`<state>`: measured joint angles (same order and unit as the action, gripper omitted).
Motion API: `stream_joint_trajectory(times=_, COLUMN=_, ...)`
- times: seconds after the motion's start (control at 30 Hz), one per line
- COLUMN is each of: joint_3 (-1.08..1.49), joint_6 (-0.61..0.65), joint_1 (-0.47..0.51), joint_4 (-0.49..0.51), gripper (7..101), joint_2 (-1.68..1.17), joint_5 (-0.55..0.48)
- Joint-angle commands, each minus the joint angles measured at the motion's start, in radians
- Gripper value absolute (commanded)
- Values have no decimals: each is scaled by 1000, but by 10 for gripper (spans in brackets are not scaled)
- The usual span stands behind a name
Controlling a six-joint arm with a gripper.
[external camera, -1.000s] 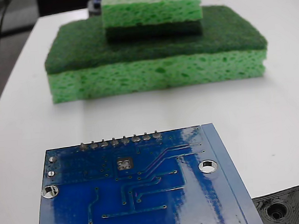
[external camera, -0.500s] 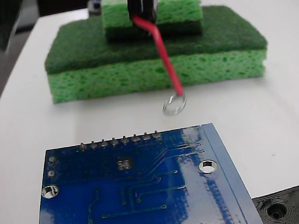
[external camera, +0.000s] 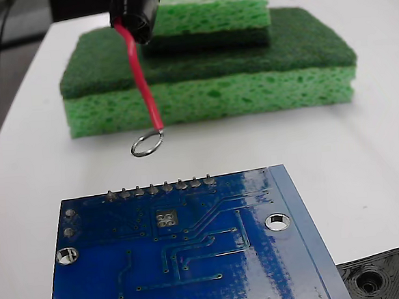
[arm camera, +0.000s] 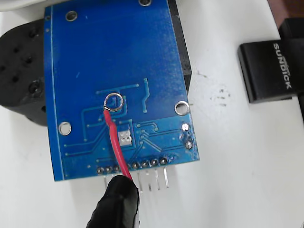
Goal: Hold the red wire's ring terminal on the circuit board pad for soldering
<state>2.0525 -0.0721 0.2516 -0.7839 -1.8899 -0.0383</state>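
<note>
One red wire point(external camera: 142, 81) slanting downward, ring terminal point(external camera: 146, 145) lowest, short of circuit board point(external camera: 193, 259)

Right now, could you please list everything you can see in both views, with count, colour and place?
circuit board: one, glossy blue, near edge of the fixed view.
pad: one, silver, square, on the board below the pin row.
solder pins: one row, silver, along the board's far edge.
sponges: two, green, stacked, behind the board.
black plastic part: one, lower right, beside the board.
black block: one, lettered, right in the wrist view.
table: one, white.
red wire: one, hanging from a black sleeve.
ring terminal: one, silver, in the air short of the board.
gripper: not visible.
</note>
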Motion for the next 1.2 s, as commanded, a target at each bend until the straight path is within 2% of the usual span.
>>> stream_joint_trajectory(times=0.03, joint_3=9, joint_6=-6, joint_1=0, joint_4=6, gripper=1003, joint_2=-18, joint_5=15)
stream_joint_trajectory(times=1.2, joint_3=60, joint_6=-6, joint_1=-29, joint_4=57, gripper=1003, joint_2=-9, joint_5=31)
